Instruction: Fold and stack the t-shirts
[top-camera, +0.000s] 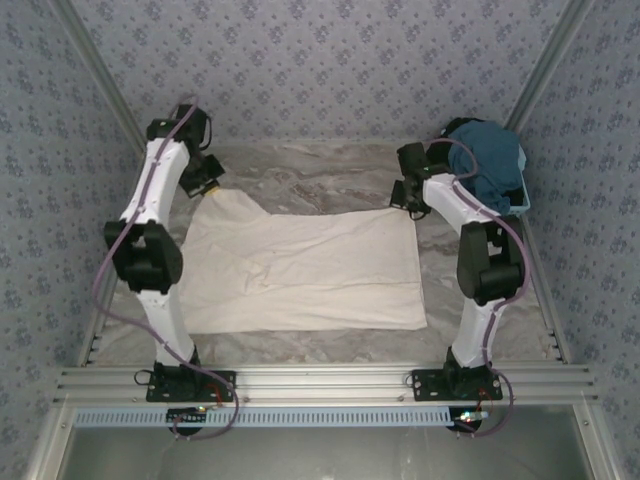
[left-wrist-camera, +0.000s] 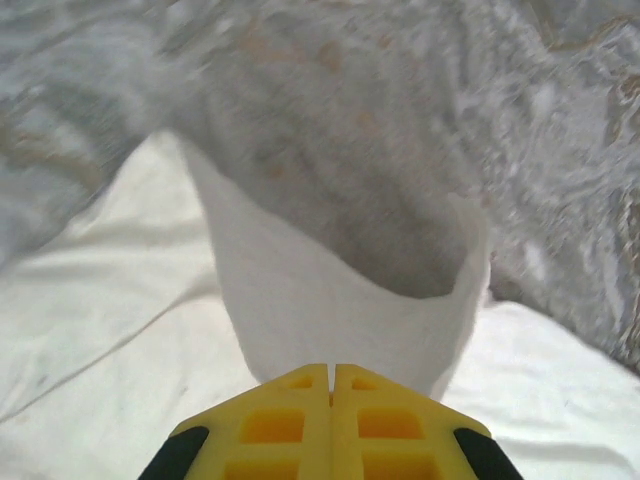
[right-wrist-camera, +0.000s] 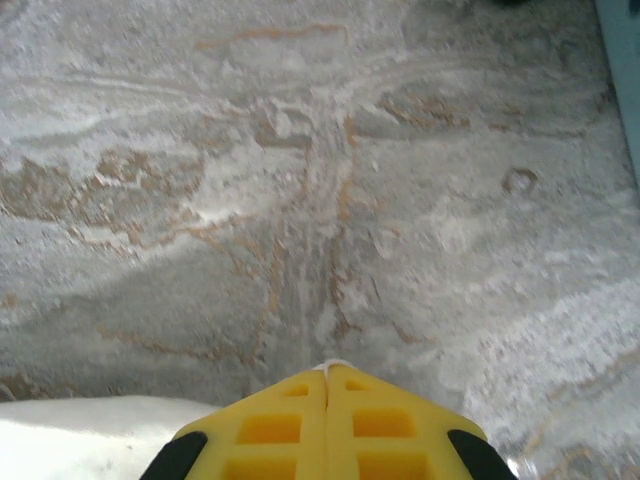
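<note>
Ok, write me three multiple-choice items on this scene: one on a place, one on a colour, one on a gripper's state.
1. Where is the teal-blue t-shirt?
A. Heaped in the light-blue basket at the far right corner of the table
B. Spread flat at the table's middle
C. Draped over the left arm's base

2. What colour is the t-shirt spread on the table?
A. Black
B. Red
C. Cream-white

3. What state is the left gripper in?
A. Open above bare table
B. Shut on a raised fold of the cream-white t-shirt
C. Shut on the basket

Answers:
1 A: the top view shows it piled in the basket.
2 C: the spread cloth is pale cream against the grey marble.
3 B: the left wrist view shows the yellow fingers meeting, with white fabric rising to them.
</note>
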